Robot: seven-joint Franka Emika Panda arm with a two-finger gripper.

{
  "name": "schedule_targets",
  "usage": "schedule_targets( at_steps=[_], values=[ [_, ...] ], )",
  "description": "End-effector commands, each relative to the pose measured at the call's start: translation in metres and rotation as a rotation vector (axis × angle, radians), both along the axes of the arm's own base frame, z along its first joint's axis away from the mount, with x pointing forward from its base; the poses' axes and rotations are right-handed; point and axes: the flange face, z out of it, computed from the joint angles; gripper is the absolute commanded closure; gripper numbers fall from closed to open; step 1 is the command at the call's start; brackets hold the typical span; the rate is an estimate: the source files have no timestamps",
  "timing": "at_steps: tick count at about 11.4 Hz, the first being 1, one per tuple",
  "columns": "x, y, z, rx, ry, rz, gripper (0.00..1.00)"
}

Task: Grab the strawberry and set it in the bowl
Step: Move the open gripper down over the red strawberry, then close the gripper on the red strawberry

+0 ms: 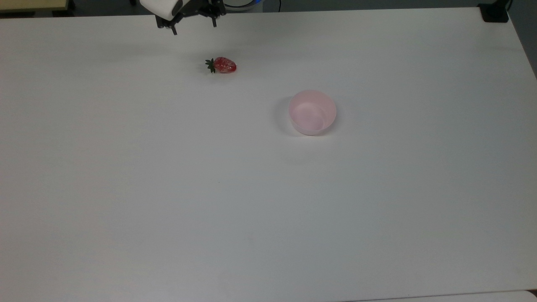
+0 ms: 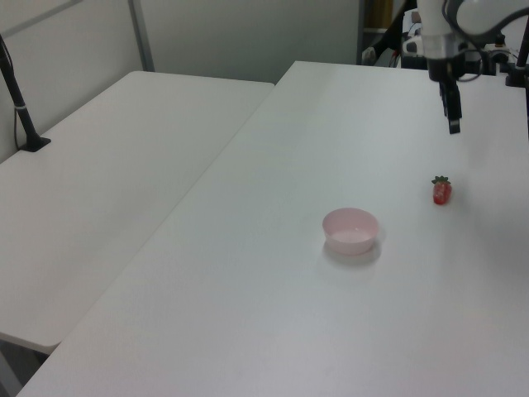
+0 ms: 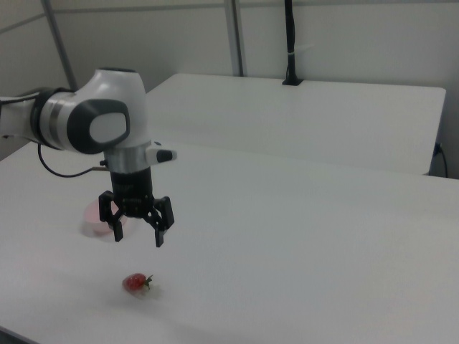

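The strawberry (image 1: pixel 222 65) (image 2: pixel 442 191) (image 3: pixel 135 282) lies on its side on the white table (image 1: pixel 268 209), its green cap toward the top view's left. The pale pink bowl (image 1: pixel 311 131) (image 2: pixel 350 245) stands upright, apart from it, toward the top view's lower right. In the right view the bowl (image 3: pixel 90 216) is partly hidden behind the arm. My gripper (image 1: pixel 194 26) (image 2: pixel 452 124) (image 3: pixel 138 236) hangs open above the table, holding nothing. It is above and beside the strawberry, toward the top view's upper left.
A black clamp (image 1: pixel 495 12) sits at the table's corner at the top view's upper right. A second white table (image 2: pixel 107 174) adjoins on the left view's left, with a black post (image 2: pixel 21 107) on it. Equipment and cables (image 2: pixel 488 33) stand behind the table.
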Motion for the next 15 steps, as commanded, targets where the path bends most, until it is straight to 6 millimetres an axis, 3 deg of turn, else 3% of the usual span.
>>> schedule_targets(
  at_steps=[1,3,7,11,12,14,15],
  values=[
    [-0.017,0.015,-0.051,-0.015,-0.065,-0.169,0.01],
    [-0.01,0.044,-0.082,-0.036,-0.045,-0.195,0.01],
    [0.002,0.076,-0.128,-0.069,-0.034,-0.238,0.02],
    [0.0,0.072,-0.133,-0.084,-0.014,-0.234,0.07],
    [0.0,0.072,-0.132,-0.086,-0.014,-0.233,0.13],
    [0.0,0.072,-0.133,-0.086,-0.012,-0.233,0.42],
    [0.0,0.071,-0.132,-0.086,-0.014,-0.235,0.51]
  ],
)
